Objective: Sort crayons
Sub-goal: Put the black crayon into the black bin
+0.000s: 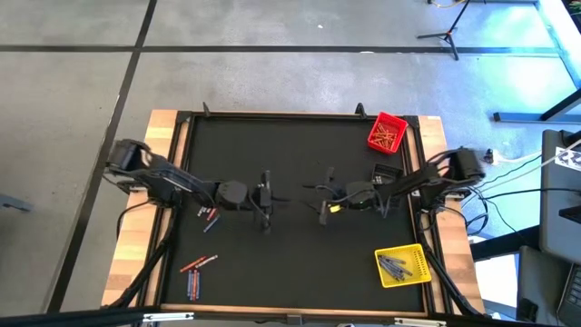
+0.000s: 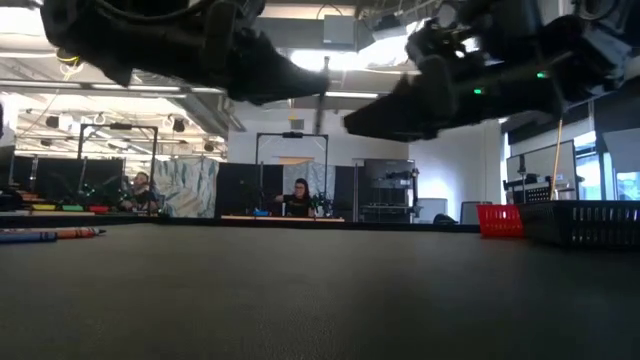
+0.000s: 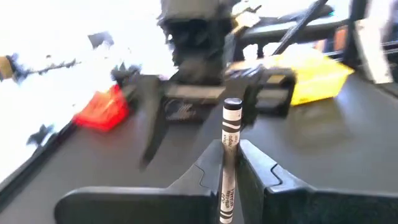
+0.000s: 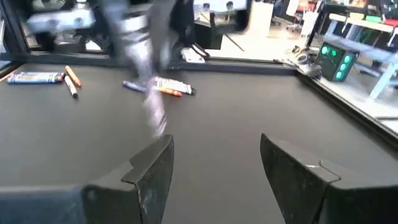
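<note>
Left gripper (image 3: 229,177), at table centre, clamps an upright black crayon (image 3: 229,155); its label print is illegible. Right gripper (image 4: 214,168) faces it, fingers spread and empty. Other loose crayons (image 1: 198,275) lie on the mat's left side; more fill the red bin (image 1: 388,133) and yellow bin (image 1: 403,265).

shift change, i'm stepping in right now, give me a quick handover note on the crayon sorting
Left hand: shut on a black crayon, held upright over mid-table, facing the right arm.
Right hand: open, empty, over mid-table opposite the left hand, as if for a handover.
Done: red bin at the far right corner holds red-orange crayons; yellow bin at the near right holds blue ones.
Left: loose crayons on the left side of the mat, a few near the left arm and a group near the front edge, red-orange, blue and at least one black. The bin for blue is the yellow one.
</note>
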Controlling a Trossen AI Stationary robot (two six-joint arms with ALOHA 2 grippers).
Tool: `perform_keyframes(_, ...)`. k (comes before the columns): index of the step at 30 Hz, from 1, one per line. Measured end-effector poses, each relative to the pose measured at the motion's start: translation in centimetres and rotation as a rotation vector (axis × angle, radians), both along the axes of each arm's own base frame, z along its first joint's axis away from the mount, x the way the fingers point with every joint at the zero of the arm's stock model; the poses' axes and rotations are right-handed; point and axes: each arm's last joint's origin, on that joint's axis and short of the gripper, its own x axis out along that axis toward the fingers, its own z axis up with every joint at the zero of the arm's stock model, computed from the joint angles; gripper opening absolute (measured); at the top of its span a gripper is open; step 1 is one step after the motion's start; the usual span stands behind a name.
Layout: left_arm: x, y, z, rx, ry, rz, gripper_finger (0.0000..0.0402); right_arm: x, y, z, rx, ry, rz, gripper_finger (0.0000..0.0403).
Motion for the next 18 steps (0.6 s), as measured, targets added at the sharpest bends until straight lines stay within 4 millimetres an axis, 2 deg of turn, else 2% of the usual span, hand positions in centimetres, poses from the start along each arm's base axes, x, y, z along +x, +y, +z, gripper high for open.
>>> perform_keyframes(2,0.6,-0.3,-0.4,0.048,-0.077,-0.066,0.0016,0.8,0.2,-0.4,-0.015,0.004,0.013,0.0237)
perform_keyframes(5,1.0,-0.4,-0.8,0.077,-0.142,-0.077,0.0016,1.7,0.4,-0.7,-0.007,-0.008,0.046,0.0237)
perform_keyframes(11,1.2,-0.1,-1.7,0.086,-0.098,-0.049,0.0016,2.2,0.5,-0.7,-0.003,-0.003,0.070,0.0236)
perform_keyframes(18,1.1,-0.6,-1.2,0.089,-0.122,-0.048,0.0017,2.1,0.4,-0.8,-0.018,0.027,0.048,0.0236)
